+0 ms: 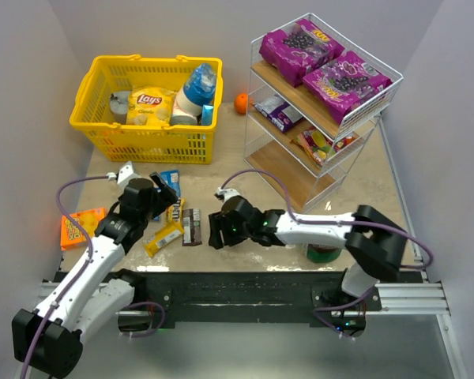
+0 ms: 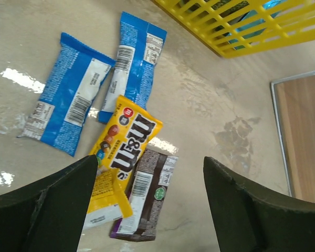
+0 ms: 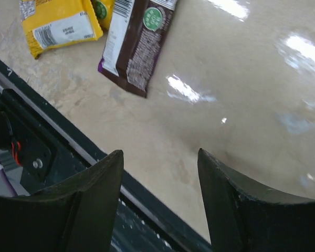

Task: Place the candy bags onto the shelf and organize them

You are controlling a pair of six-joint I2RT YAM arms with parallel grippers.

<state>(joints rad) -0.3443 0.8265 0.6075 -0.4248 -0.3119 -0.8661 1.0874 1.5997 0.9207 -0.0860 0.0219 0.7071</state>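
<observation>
I note left claw (image 2: 149,170) spread above loose candy bags (image 2: 128,142) on the glossy beige bench (image 2: 215,105); right claw (image 3: 160,157) spread too, just beside them. The shelf (image 1: 280,170) stands beyond it; grey walls (image 1: 31,79) around.

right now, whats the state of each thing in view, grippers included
left gripper: jaws open, empty
right gripper: jaws open, empty
shelf: upright, partly stocked
purple bags: lying on the shelf's top tier
blue packets: flat on the table, backs up
brown packet: flat, back up
yellow m&m's packet: flat, touching the brown packet
yellow basket: upright, holding goods
</observation>
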